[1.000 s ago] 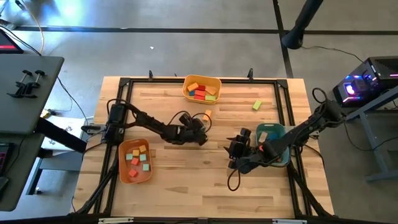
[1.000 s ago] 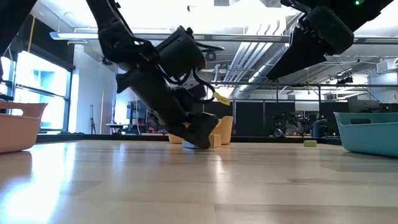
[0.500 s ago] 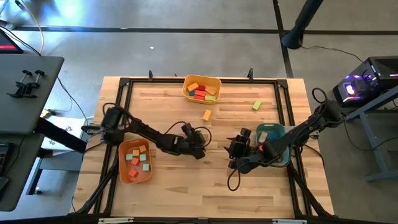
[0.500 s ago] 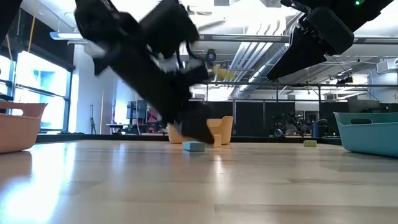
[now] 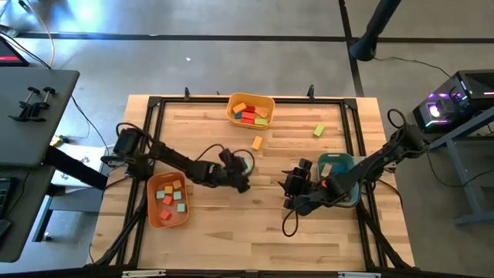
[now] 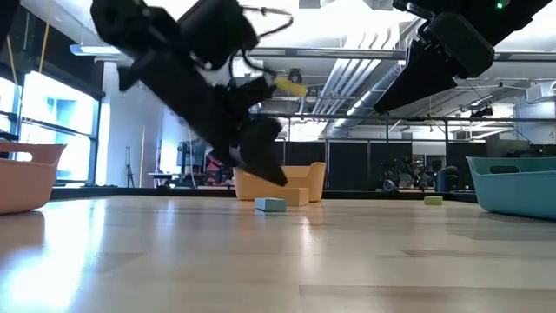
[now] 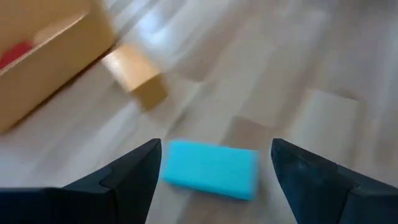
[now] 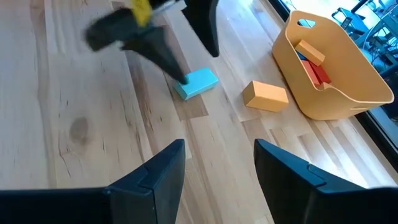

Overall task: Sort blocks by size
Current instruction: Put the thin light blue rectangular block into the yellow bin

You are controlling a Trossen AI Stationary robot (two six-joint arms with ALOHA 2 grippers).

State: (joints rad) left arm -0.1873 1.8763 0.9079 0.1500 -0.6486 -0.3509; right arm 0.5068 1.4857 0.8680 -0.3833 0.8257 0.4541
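A light-blue block lies flat on the table's middle. My left gripper hovers open just above it and on its near-left side. In the left wrist view its fingers stand on either side of the block, and the low view shows them clear above it. An orange block lies a little beyond it, and a green block lies at the far right. My right gripper waits open beside the teal bin, with nothing between its fingers.
A yellow bin of mixed blocks stands at the far middle. An orange bin with several blocks stands at the near left. A black frame runs round the table. Bare wood lies along the near edge.
My left gripper has risen off the table and drawn back toward the near edge, still close above the light-blue block. The block was at its fingertips and now lies alone on the wood.
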